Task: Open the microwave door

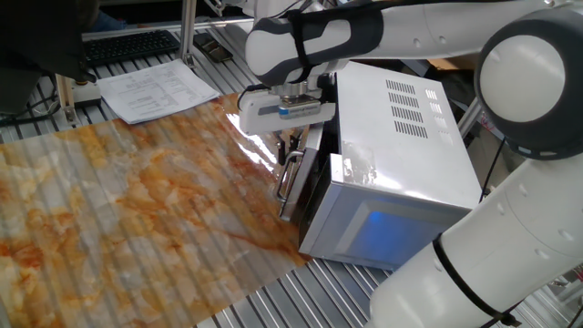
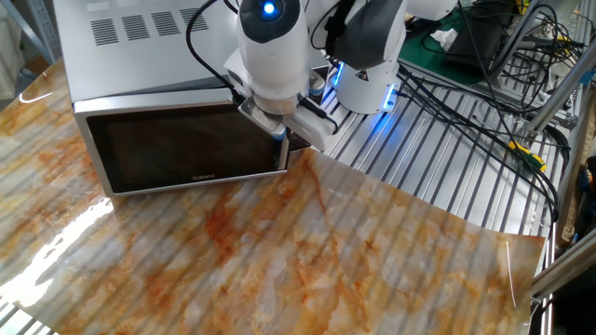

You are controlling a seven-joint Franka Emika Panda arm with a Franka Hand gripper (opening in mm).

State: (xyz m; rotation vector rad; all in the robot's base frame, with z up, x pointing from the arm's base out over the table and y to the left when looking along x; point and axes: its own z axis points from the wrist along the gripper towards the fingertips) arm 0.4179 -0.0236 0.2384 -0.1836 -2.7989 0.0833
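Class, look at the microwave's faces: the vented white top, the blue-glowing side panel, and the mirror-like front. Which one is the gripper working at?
The mirror-like front, the microwave door: the gripper sits at its curved silver handle. The vented top and blue-glowing side panel are untouched.

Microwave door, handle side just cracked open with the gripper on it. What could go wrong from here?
1. The gripper sits at the top end of the handle; it may slip off as the door swings.
2. The microwave sits loose on the table; pulling may drag it rather than open the door.
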